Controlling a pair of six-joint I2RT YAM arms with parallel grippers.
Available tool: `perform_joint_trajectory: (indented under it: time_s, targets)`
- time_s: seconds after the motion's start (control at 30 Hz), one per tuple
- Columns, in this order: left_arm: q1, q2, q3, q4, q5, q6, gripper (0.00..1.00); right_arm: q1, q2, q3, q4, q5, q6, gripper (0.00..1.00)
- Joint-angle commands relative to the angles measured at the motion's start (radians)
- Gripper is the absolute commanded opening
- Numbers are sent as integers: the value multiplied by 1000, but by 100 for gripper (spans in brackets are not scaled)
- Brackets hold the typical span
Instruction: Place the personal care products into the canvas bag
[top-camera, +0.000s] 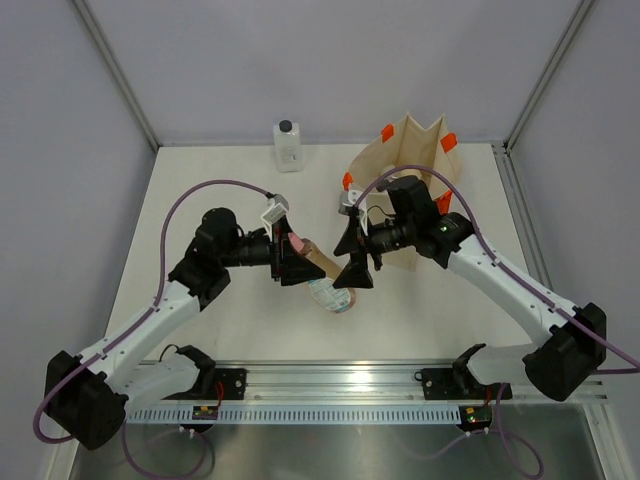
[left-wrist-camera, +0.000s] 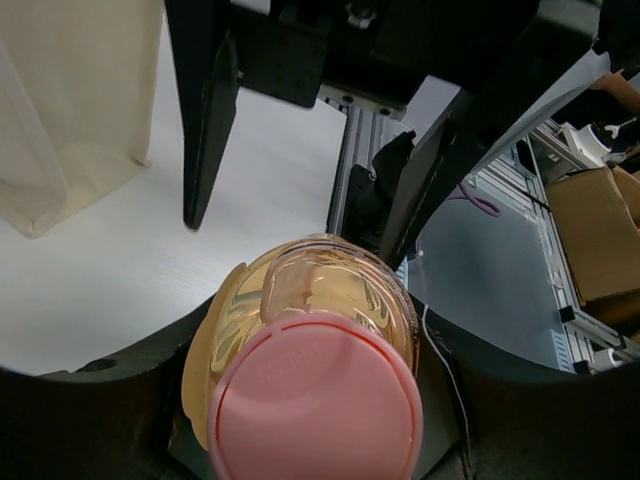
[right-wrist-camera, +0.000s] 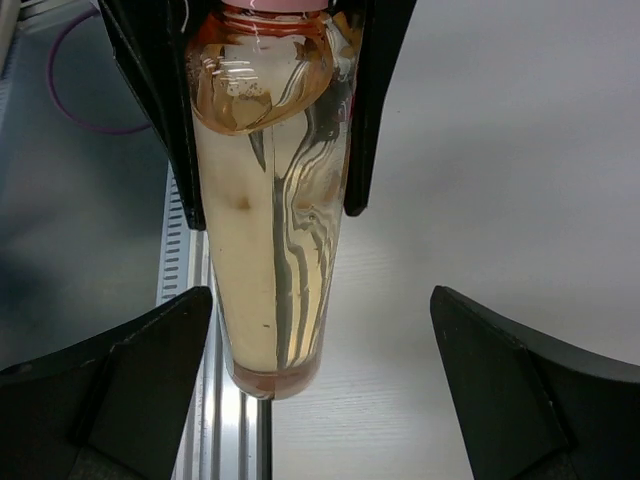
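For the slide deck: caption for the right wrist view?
Left gripper clamps a translucent peach pink-capped bottle near its cap; open right gripper faces it.

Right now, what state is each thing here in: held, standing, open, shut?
Peach bottle: pink cap on, tilted, held by the left tool.
Left tool: shut on the peach bottle near its cap.
Right tool: open, straddling the bottle's base, not gripping.
Clear bottle: upright, black cap on, untouched.
Canvas bag: upright, top looks open.
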Motion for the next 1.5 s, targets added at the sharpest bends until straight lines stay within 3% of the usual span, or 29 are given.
perform_joint_trajectory:
  time_s: [0.0,0.23,0.37,0.47,0.5,0.6,0.63,0.73,0.77,0.83,1.03,1.2,1.3,1.47]
  targets:
    - [-7,-29,95,169,34,22,0,57,25,11,53,-77,66,100]
    - [-7,-13,118,264,17,-30,0,74,38,-33,120,-152,114,98]
    - [-7,5,99,362,15,-81,0,86,61,-27,156,-185,143,89]
    - [-7,17,82,426,15,-130,0,86,99,12,109,-215,122,62]
    - [-7,16,73,431,6,-135,0,86,108,26,90,-224,114,40]
    - [-7,13,72,425,-6,-130,3,86,133,72,15,-234,73,15]
    - [-7,11,76,411,-14,-127,23,86,127,86,-2,-223,44,2]
    - [-7,-15,104,297,-74,-66,64,85,92,100,-53,-205,-3,0]
    - [-7,-25,111,234,-97,-44,84,85,81,103,-62,-191,-13,0]
    - [-6,-55,121,188,-173,17,99,85,61,112,-94,-163,-35,0]
    - [2,-140,243,-168,-354,224,99,-8,1,175,-159,-43,-90,0]
    - [0,-248,225,-245,-515,287,99,-200,-4,313,-85,-13,5,0]
    - [2,-301,166,-270,-577,281,99,-303,31,458,2,149,101,0]
    - [3,-358,81,-300,-635,243,99,-385,163,539,158,625,160,0]
